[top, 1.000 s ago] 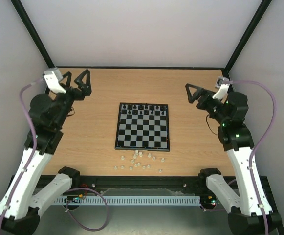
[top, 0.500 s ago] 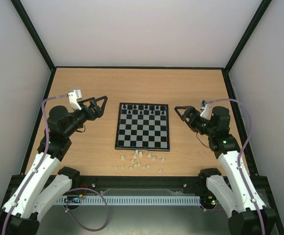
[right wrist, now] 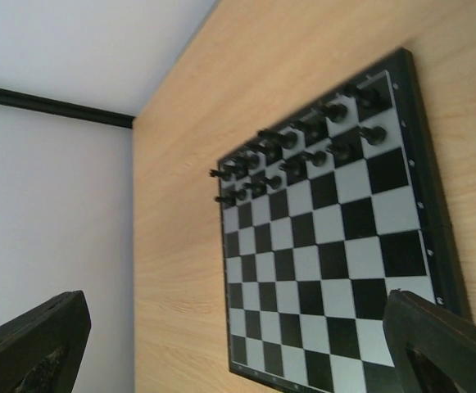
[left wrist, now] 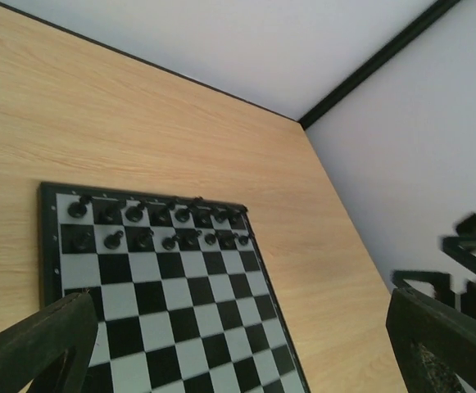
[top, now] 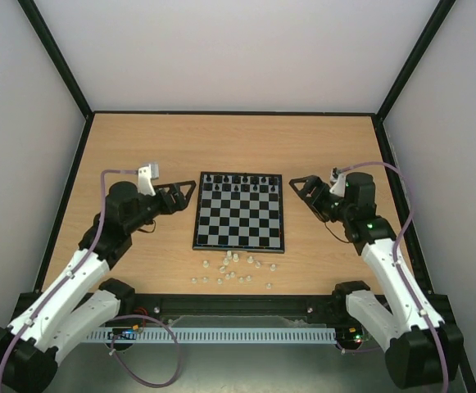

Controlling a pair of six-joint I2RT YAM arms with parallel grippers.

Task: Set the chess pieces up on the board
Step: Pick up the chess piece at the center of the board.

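Observation:
The board (top: 239, 225) lies flat at the table's middle, its near rows bare. The white chess pieces (top: 233, 268) lie scattered on the wood just in front of its near edge; neither wrist view shows them. My left gripper (top: 185, 195) hangs open just off the board's left edge, near the far corner. My right gripper (top: 301, 190) stands open off the right edge, opposite it. The left wrist view looks across the board (left wrist: 164, 303) between wide-apart fingers (left wrist: 45, 344). The right wrist view shows the board (right wrist: 328, 262) between its spread fingers (right wrist: 438, 340). Nothing is held.
Black pieces (top: 242, 182) fill the board's two far rows, also seen as black pieces (left wrist: 156, 225) and black pieces (right wrist: 303, 155) from the wrists. A black frame rail (top: 229, 113) and pale walls bound the table on three sides.
Both arms have swung inward from the far table corners and lowered to the board's left and right edges. Both grippers stayed open. The pieces have not moved.

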